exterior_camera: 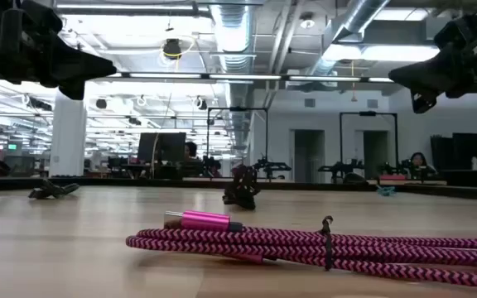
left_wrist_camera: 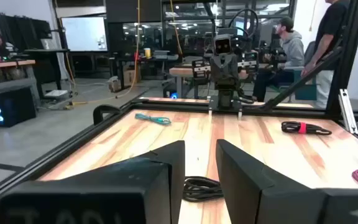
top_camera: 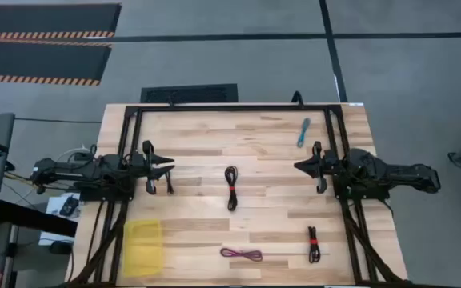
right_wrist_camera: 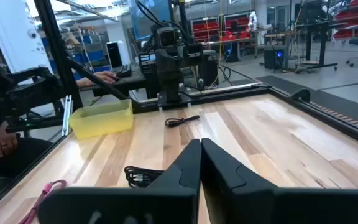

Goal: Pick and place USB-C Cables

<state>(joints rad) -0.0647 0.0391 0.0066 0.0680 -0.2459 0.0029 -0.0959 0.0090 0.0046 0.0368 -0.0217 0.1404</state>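
Several USB-C cables lie on the wooden table. A black one (top_camera: pixel 231 188) is at the centre, a teal one (top_camera: pixel 303 132) at the far right, and a magenta one (top_camera: pixel 241 254) by the near edge. A black one with a red tie (top_camera: pixel 313 244) lies at the near right, and a thin black one (top_camera: pixel 169 184) lies beside my left gripper. My left gripper (top_camera: pixel 170 168) hovers at the left, open and pointing level toward the centre. Its wrist view shows the central cable (left_wrist_camera: pixel 201 186) past the fingers. My right gripper (top_camera: pixel 297 166) hovers at the right, shut and facing the left one.
A yellow tray (top_camera: pixel 143 244) sits at the near left corner. A black metal frame (top_camera: pixel 230 106) runs along the table's far edge and sides. People sit and stand beyond the table's left and right edges.
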